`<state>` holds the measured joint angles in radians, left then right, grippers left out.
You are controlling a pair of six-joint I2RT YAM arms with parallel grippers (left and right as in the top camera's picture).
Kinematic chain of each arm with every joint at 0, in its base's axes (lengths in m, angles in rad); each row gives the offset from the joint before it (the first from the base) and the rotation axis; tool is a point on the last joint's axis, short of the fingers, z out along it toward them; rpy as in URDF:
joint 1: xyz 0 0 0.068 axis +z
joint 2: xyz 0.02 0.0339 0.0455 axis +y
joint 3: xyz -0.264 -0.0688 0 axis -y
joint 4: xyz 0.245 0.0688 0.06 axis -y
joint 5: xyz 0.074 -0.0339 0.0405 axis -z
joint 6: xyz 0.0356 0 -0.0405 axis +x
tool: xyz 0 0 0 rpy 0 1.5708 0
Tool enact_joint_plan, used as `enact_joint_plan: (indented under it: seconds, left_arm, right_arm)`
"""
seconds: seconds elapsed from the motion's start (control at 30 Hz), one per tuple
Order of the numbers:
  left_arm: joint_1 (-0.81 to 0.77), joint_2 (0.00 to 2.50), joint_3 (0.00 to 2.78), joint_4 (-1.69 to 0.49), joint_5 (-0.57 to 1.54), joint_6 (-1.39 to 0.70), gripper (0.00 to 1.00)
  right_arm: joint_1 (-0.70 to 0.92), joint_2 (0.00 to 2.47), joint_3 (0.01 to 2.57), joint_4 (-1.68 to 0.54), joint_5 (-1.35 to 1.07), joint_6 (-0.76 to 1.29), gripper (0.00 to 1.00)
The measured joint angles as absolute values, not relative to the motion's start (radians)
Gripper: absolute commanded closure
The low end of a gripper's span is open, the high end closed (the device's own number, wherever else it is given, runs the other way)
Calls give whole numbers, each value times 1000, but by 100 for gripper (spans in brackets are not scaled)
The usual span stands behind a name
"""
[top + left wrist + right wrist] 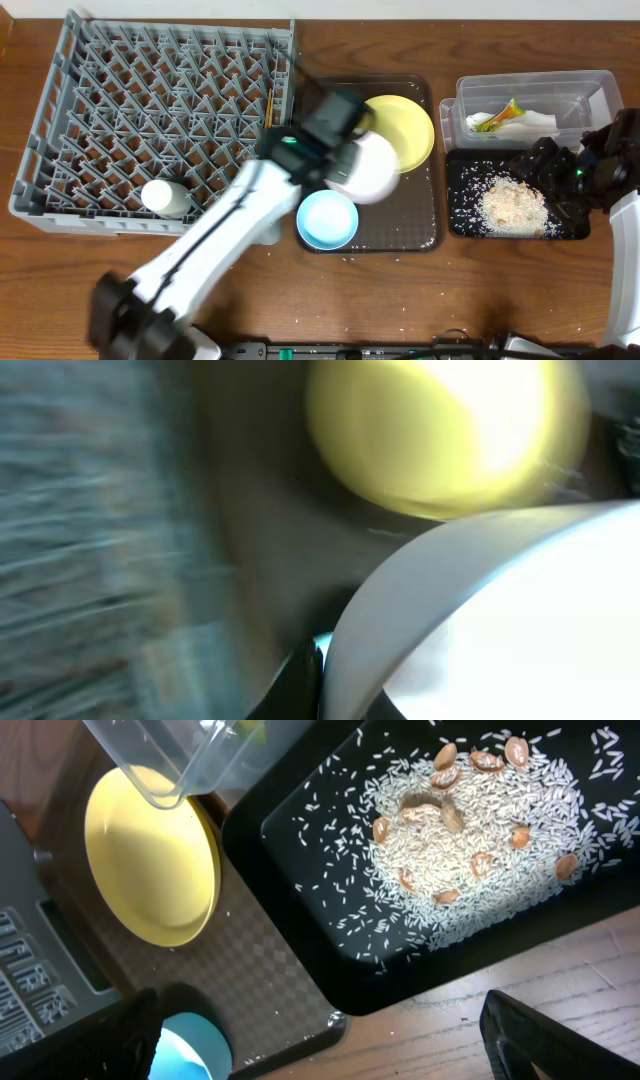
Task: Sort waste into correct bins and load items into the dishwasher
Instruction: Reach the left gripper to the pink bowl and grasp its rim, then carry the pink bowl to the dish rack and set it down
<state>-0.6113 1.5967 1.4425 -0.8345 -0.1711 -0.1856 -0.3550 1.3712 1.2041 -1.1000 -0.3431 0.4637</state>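
Far left, the dish rack point(150, 110) already has the small cup point(165, 197) near its front edge. The cup looks to be on its side with its long axis left-right, though I can't confirm that. The chopsticks point(269, 107) are at the rack's right edge, long axis front-to-back. Next over, the left gripper point(348, 143) hangs over the brown tray point(420, 235) with its fingers pinching the rim of the white bowl point(365, 168). The left wrist view is smeared, but one dark finger point(295, 680) sits right at the bowl's edge. The bowl hangs above the tray between the blue bowl point(327, 219) and the yellow plate point(400, 130), overlapping the plate's left side from overhead. It's round, so it has no long axis, and I can't tell whether its mouth faces up or is tipped. I judge the step in hand is loading the white bowl. The next move calls for carrying it left over the rack wall, setting it between pegs clear of the cup, then releasing. The blue bowl and plate are left on the tray, both flat. Further right, the clear tub point(530, 105) holds the napkin point(535, 120) and wrapper point(500, 117). In front of it the black tray point(575, 232) holds the rice scraps point(512, 203), so the waste sorting looks done. Far right, the right gripper point(560, 165) hovers over the black tray with its fingers spread and nothing between them.
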Motion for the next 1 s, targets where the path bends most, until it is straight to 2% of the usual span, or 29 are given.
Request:
enact_joint_plan:
  seconds: [0.3,0.43,0.73,1.0]
  left_arm:
    - [-409,1576,1439,-878,-816,-148,92]
    - [-358,1620,1436,-858,-1001,-137,93]
    - [-323,1837,1431,-781,-1243,-130,92]
    - [-323,1939,1428,-756,-1333,-130,92]
  right_arm:
    - [-355,1371,1204,-1100,-344,464,1]
    - [-355,1371,1204,-1100,-343,464,1]
    - [-355,1371,1204,-1100,-343,464,1]
    - [-355,1371,1204,-1100,-343,464,1]
